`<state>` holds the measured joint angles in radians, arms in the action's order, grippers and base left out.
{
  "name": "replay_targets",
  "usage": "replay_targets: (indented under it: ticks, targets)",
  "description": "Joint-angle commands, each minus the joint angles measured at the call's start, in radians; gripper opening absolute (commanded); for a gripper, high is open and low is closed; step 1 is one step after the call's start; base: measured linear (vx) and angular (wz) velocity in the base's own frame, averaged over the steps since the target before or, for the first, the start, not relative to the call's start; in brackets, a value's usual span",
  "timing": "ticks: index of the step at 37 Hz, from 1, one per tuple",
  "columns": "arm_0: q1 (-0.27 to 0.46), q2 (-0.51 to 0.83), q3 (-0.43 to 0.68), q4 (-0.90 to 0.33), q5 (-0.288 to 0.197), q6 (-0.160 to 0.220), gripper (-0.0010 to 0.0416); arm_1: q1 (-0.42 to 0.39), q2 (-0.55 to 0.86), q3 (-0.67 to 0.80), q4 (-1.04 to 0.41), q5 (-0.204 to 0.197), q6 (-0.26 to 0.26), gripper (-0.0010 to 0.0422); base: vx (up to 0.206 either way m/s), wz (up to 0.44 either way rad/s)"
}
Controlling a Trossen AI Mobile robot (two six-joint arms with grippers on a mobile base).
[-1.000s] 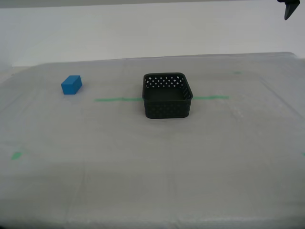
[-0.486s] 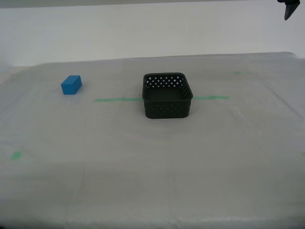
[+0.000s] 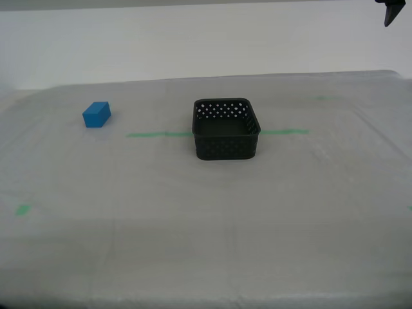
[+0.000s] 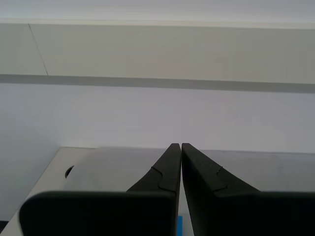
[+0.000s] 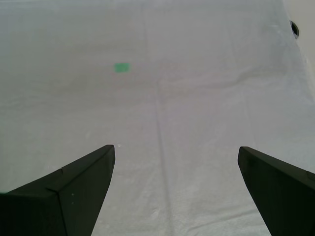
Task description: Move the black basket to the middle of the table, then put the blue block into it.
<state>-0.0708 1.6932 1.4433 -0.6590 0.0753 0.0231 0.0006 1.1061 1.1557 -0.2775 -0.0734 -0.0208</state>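
Note:
The black basket (image 3: 226, 129) stands upright near the middle of the table (image 3: 193, 232), on the thin green tape line (image 3: 158, 134). It holds nothing. The blue block (image 3: 96, 114) lies alone on the cover toward the exterior view's left, well apart from the basket. My first gripper (image 5: 175, 149) is open, its dark fingers (image 5: 74, 182) spread over bare cover with nothing between them. My second gripper (image 4: 180, 145) is shut on nothing and faces a pale wall. Neither wrist view shows the basket.
A dark tip of an arm (image 3: 391, 11) pokes in at the exterior view's top right corner; which arm it is I cannot tell. Small green tape bits (image 3: 22, 209) (image 5: 121, 67) mark the cover. A white wall rises behind the table.

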Motion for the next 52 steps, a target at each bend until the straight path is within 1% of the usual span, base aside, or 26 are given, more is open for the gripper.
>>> replay_targets:
  ticks: [1, 4, 10, 13, 22, 31, 36, 39, 46, 52]
  targets:
    - [0.0, 0.0, 0.001, 0.001, -0.003, -0.001, 0.035, 0.0, 0.039, 0.051, -0.085, 0.014, 0.002, 0.0, 0.0, 0.0]
    - [0.0, 0.0, 0.001, 0.0, -0.003, -0.001, 0.035, 0.0, 0.074, 0.1, -0.167, 0.019, 0.002, 0.0, 0.0, 0.0]
    - [0.0, 0.0, 0.001, 0.001, -0.003, -0.001, 0.035, -0.001, 0.163, 0.197, -0.31, 0.07, 0.002, 0.0, 0.0, 0.0]
    - [0.0, 0.0, 0.001, 0.001, -0.003, -0.001, 0.035, -0.001, 0.204, 0.239, -0.368, 0.082, 0.002, 0.0, 0.0, 0.0]
    - [0.0, 0.0, 0.001, 0.001, -0.003, -0.001, 0.035, -0.001, 0.291, 0.328, -0.515, 0.083, 0.001, 0.0, 0.0, 0.0]
    - [0.0, 0.0, 0.001, 0.0, -0.003, 0.0, 0.035, -0.001, 0.315, 0.341, -0.57, 0.09, -0.028, 0.0, 0.0, 0.0]
    - [0.0, 0.0, 0.001, 0.0, -0.003, 0.0, 0.0351, -0.001, 0.313, 0.341, -0.578, 0.089, -0.08, 0.0, 0.0, 0.0]
    - [0.0, 0.0, 0.001, 0.0, -0.003, 0.0, 0.035, -0.001, 0.313, 0.341, -0.592, 0.091, -0.1, 0.0, 0.0, 0.0]
    - [0.0, 0.0, 0.001, 0.0, -0.003, -0.001, 0.035, -0.001, 0.313, 0.341, -0.613, 0.091, -0.105, 0.0, 0.0, 0.0]
    - [0.0, 0.0, 0.001, 0.0, -0.003, 0.0, 0.0351, -0.001, 0.313, 0.341, -0.62, 0.092, -0.138, 0.0, 0.0, 0.0]
